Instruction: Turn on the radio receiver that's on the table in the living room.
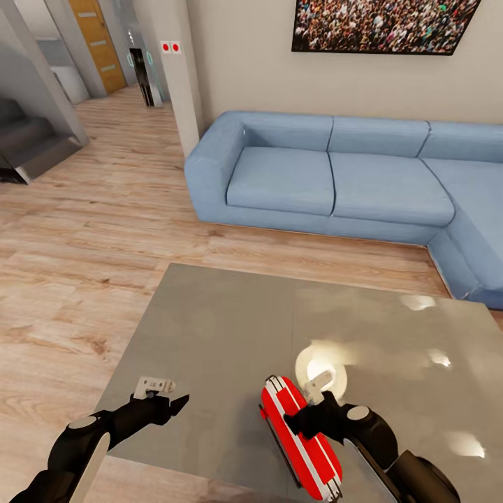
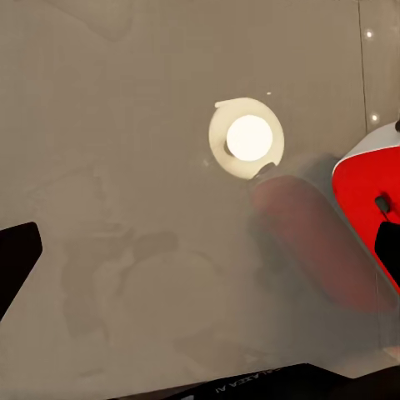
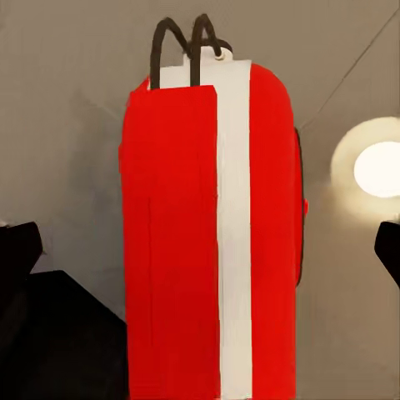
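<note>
The red radio receiver stands on its edge on the glossy grey table, near the front edge, its white rim band facing up. My right gripper is open, with one finger on each side of the radio and a gap to both; the wire handle is at the radio's far end. My left gripper hovers open over bare table to the radio's left, and one red corner of the radio shows beside its finger.
A bright lamp reflection lies on the table just behind the radio. A blue corner sofa stands beyond the table under the crowd picture. Wood floor runs left toward stairs and an orange door.
</note>
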### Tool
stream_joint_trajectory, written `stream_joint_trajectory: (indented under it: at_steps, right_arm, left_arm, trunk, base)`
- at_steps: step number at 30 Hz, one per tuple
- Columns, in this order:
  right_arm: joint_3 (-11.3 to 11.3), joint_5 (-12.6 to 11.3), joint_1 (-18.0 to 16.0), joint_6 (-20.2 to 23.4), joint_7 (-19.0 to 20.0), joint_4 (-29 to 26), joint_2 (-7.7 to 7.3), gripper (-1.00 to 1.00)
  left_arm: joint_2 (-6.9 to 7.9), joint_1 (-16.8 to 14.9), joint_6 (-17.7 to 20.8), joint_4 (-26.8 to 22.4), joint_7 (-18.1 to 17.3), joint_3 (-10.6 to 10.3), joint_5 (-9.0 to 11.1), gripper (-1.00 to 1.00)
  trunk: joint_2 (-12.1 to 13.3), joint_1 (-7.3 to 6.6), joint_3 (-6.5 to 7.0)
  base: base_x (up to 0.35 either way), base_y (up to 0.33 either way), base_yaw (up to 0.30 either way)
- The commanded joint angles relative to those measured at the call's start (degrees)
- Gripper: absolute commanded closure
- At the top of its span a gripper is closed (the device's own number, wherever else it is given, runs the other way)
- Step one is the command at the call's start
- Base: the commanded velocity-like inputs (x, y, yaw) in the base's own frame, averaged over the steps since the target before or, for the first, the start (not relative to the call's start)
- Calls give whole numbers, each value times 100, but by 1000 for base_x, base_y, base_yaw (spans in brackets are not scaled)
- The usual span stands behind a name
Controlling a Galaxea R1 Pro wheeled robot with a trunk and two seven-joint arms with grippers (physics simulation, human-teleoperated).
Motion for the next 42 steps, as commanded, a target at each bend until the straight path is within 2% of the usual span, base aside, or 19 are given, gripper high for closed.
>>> stream_joint_trajectory:
  at_steps: [1,4,7,11,17,22,27,30,42]
  right_arm:
    - [19,2,0,0,0,0,4,-100]
    - [77,-11,0,1,0,0,22,-100]
    - [285,1,0,8,-4,0,34,-100]
    - [357,28,0,20,-26,13,43,-100]
    - [344,22,0,124,-100,94,67,-100]
    - [284,11,0,132,-480,266,74,-100]
    - [223,16,0,133,-517,667,340,-100]
    - [211,19,0,151,-540,726,404,-100]
    - [207,20,0,177,-617,842,424,-100]
  left_arm:
    - [0,0,0,0,2,0,0,-100]
    - [0,0,0,0,6,0,0,-100]
    - [0,0,0,1,8,0,0,-100]
    - [0,0,0,0,9,0,0,-100]
    - [0,0,0,0,9,-1,0,-100]
    - [0,0,0,0,9,-1,0,-100]
    - [0,0,0,0,9,0,0,-100]
    - [0,0,0,0,9,0,0,-100]
    - [0,0,0,0,9,-2,0,-100]
  trunk:
    - [0,0,0]
    - [0,0,0]
    - [0,0,0]
    - [0,0,0]
    - [0,0,0]
    - [0,0,0]
    - [0,0,0]
    - [0,0,0]
    - [0,0,0]
  base:
    - [0,0,0]
    - [0,0,0]
    - [0,0,0]
    - [0,0,0]
    - [0,0,0]
    - [0,0,0]
    - [0,0,0]
    - [0,0,0]
    - [0,0,0]
